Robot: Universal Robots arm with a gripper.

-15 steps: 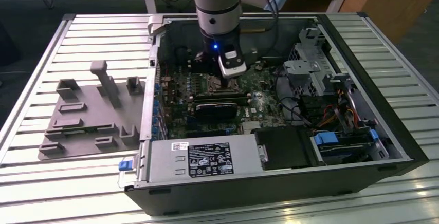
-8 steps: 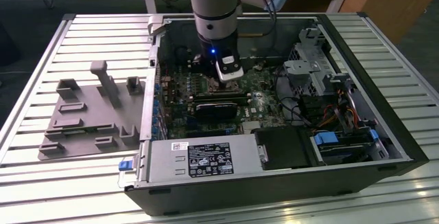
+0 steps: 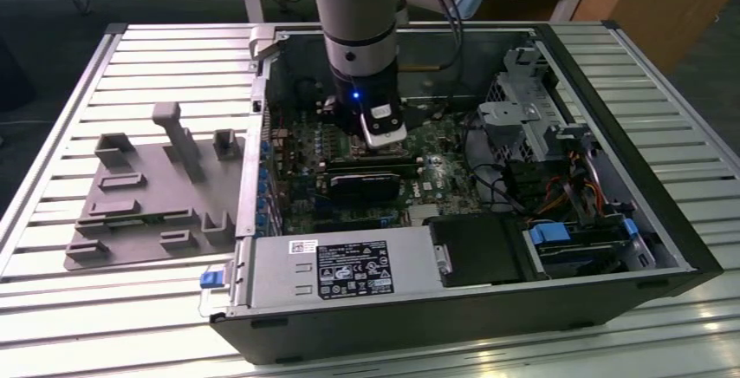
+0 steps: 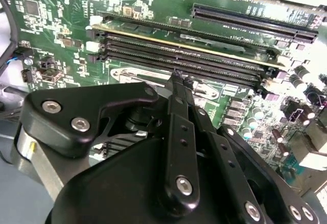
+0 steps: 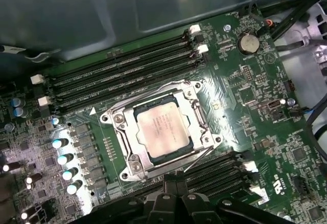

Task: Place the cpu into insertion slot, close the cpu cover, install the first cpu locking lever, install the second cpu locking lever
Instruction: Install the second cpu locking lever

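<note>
Hovering over the open computer case (image 3: 647, 222), the gripper (image 4: 176, 76), fingers pressed together and empty, hangs above the cpu (image 5: 163, 130), seated in its slot (image 5: 196, 112); thin, light, likely fragile, best gripped by edges.

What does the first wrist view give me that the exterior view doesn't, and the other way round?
First wrist view: the cpu seated in the insertion slot, the cpu cover down around it, memory slots alongside. Exterior view: the arm reaching down into the open computer case, the grey fixture tray on the slatted table. Both: the green motherboard.
</note>
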